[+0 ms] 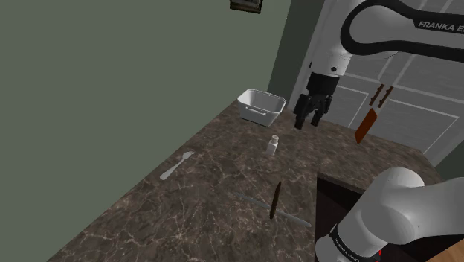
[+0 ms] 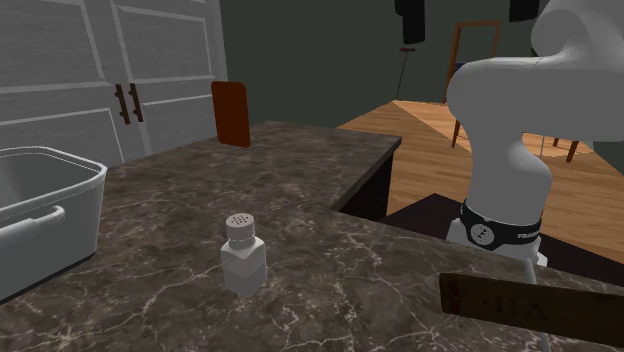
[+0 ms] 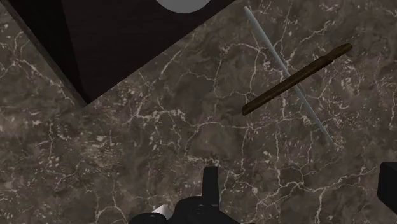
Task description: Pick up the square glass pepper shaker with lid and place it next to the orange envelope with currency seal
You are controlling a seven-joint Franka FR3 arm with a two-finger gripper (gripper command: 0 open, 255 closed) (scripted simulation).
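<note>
Shaker (image 1: 273, 145) stands seemingly clear on counter (image 1: 208, 201); end effector (image 1: 307, 124) splayed above.

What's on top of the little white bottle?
A grey lid with tiny holes tops the shaker. Its white body hides anything inside.

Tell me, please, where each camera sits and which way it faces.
Shoulder view: beside the stand, looking down over the veined counter at the shaker and white bin; the arm and open jaws show.
Second exterior view: low at the counter, facing across it past the shaker toward the envelope; the arm's base shows.
Wrist view: on the wrist, looking down at a dark stick; both jaws show.
Shared: both exterior views show shaker, bin and envelope.
</note>
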